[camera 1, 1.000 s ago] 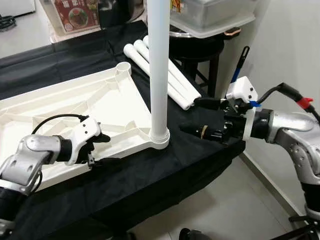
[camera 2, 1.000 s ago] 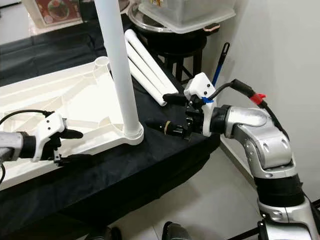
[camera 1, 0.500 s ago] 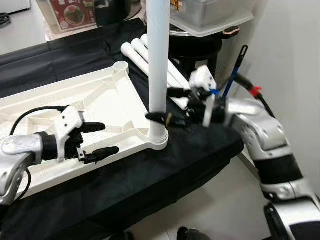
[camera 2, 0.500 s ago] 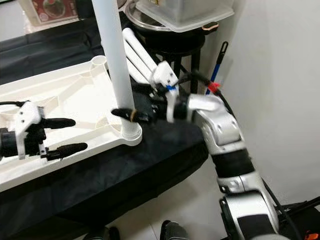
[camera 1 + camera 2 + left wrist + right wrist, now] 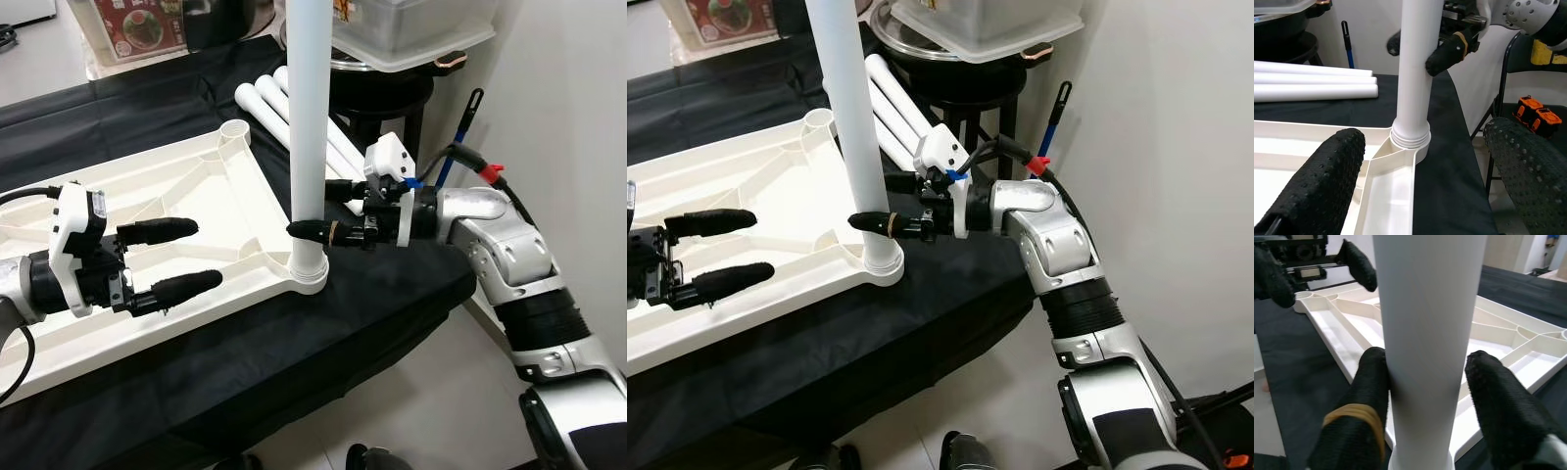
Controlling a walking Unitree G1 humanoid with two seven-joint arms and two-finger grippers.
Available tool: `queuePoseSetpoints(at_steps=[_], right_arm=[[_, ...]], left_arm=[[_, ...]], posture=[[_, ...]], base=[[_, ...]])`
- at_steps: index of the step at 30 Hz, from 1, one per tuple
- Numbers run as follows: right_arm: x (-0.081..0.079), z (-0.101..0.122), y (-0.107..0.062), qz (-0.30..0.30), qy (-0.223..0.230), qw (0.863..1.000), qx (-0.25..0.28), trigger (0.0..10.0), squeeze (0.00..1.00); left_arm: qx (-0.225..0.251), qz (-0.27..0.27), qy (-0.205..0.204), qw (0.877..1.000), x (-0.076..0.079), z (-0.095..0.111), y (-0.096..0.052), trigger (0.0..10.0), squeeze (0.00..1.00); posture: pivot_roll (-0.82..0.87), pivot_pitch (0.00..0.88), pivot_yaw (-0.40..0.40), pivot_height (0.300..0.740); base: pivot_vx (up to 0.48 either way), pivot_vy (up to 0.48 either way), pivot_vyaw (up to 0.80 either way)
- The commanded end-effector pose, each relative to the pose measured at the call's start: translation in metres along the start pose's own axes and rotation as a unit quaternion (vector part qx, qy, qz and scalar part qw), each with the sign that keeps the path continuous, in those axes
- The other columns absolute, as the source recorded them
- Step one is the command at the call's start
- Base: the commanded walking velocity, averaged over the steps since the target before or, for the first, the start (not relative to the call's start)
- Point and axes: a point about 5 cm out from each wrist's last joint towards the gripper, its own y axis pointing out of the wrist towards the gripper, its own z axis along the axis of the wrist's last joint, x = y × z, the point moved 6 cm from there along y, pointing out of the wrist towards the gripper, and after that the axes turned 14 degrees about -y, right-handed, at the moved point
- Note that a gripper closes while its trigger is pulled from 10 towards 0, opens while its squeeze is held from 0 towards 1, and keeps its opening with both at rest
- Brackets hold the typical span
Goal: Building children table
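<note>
One upright leg (image 5: 310, 127); three spare legs (image 5: 333, 147)

Home (kitchen corner) — pot (image 5: 377, 73), stool (image 5: 397, 103).

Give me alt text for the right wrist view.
The right gripper straddles an upright white table leg, one black finger touching it, the other just apart. Behind lie the white tabletop frame and left gripper.
</note>
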Motion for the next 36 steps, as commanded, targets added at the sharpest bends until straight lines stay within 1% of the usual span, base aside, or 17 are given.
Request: queuePoseSetpoints(at_steps=[1,3,5,7,8,9,10,13,15,16,18,20,25,33,34,35,36], right_arm=[[-0.003,-0.001,0.008,0.003,-0.012,1.0,-0.008,0.0,0.0],[-0.003,-0.004,0.014,-0.014,-0.016,1.0,-0.016,0.0,0.0],[-0.003,-0.012,0.026,-0.058,-0.025,0.997,-0.039,0.0,0.0],[-0.004,-0.016,0.031,-0.078,-0.033,0.995,-0.051,0.0,0.0],[0.005,-0.023,0.042,-0.177,-0.016,0.981,-0.077,0.0,0.0],[0.008,-0.026,0.044,-0.219,-0.004,0.972,-0.087,0.0,0.0],[0.01,-0.027,0.045,-0.243,0.005,0.965,-0.094,0.0,0.0],[0.012,-0.029,0.044,-0.263,0.02,0.96,-0.097,0.0,0.0],[0.013,-0.036,0.043,-0.312,0.033,0.942,-0.119,0.0,0.0],[0.013,-0.037,0.042,-0.325,0.035,0.937,-0.126,0.0,0.0],[0.001,-0.039,0.049,-0.326,0.035,0.935,-0.135,0.0,0.0],[-0.005,-0.04,0.053,-0.329,0.038,0.933,-0.14,0.0,0.0],[-0.006,-0.044,0.051,-0.366,0.039,0.915,-0.164,0.0,0.0],[-0.012,-0.046,0.051,-0.388,0.053,0.903,-0.178,0.0,0.0],[-0.01,-0.043,0.049,-0.387,0.054,0.904,-0.172,10.0,0.0],[-0.009,-0.042,0.047,-0.387,0.055,0.905,-0.167,10.0,0.0],[-0.007,-0.038,0.047,-0.371,0.057,0.915,-0.151,10.0,0.0]], left_arm=[[-0.001,0.001,-0.007,1.0,0.0,-0.004,-0.001,10.0,0.0],[0.002,0.002,-0.011,1.0,0.0,-0.005,0.0,10.0,0.0],[0.007,0.005,-0.013,1.0,0.001,-0.006,0.003,10.0,0.0],[0.01,0.008,-0.013,1.0,0.0,-0.006,0.004,10.0,0.0],[0.014,0.006,-0.02,1.0,0.003,-0.011,0.009,10.0,0.0],[0.017,0.004,-0.025,1.0,0.005,-0.013,0.011,10.0,0.0],[0.019,0.003,-0.027,0.999,0.006,-0.013,0.012,10.0,0.0],[0.02,0.002,-0.028,0.999,0.007,-0.014,0.013,10.0,0.0],[0.018,-0.001,-0.029,0.999,0.01,-0.017,0.014,10.0,0.0],[0.017,-0.002,-0.03,0.999,0.011,-0.017,0.015,10.0,0.0],[0.02,-0.003,-0.034,0.999,0.012,-0.018,0.016,10.0,0.0],[0.019,-0.004,-0.035,0.999,0.012,-0.019,0.017,10.0,0.0],[0.016,0.002,-0.033,0.999,0.011,-0.02,0.017,10.0,0.0],[0.016,0.001,-0.034,0.999,0.013,-0.02,0.018,10.0,0.0],[0.016,0.001,-0.034,0.999,0.013,-0.019,0.019,10.0,0.0],[0.016,0.0,-0.035,0.999,0.014,-0.019,0.019,10.0,0.0],[0.016,-0.001,-0.034,0.999,0.014,-0.019,0.02,10.0,0.0]], posture=[[-0.01,0.2,-0.032,0.74],[-0.01,0.197,-0.036,0.74],[-0.01,0.195,-0.038,0.74],[-0.01,0.195,-0.038,0.74],[-0.01,0.194,-0.041,0.74],[-0.01,0.194,-0.041,0.74],[-0.01,0.194,-0.041,0.74],[-0.01,0.194,-0.041,0.74],[-0.01,0.194,-0.041,0.74],[-0.01,0.194,-0.041,0.74],[-0.01,0.192,-0.046,0.74],[-0.01,0.192,-0.048,0.74],[-0.01,0.191,-0.051,0.74],[-0.01,0.192,-0.049,0.74],[-0.01,0.192,-0.047,0.74],[-0.01,0.192,-0.047,0.74],[-0.01,0.193,-0.047,0.74]], base=[[0.0,0.0,0.0],[0.0,0.0,0.0],[0.0,0.0,0.0],[0.0,0.0,0.0],[0.0,0.0,0.0],[0.0,0.0,0.0],[0.0,0.0,0.0],[0.0,0.0,0.0],[0.0,0.0,0.0],[0.0,0.0,0.0],[0.0,0.0,0.0],[0.0,0.0,0.0],[0.0,0.0,0.0],[0.0,0.0,0.0],[0.0,0.0,0.0],[0.0,0.0,0.0],[0.0,0.0,0.0]])
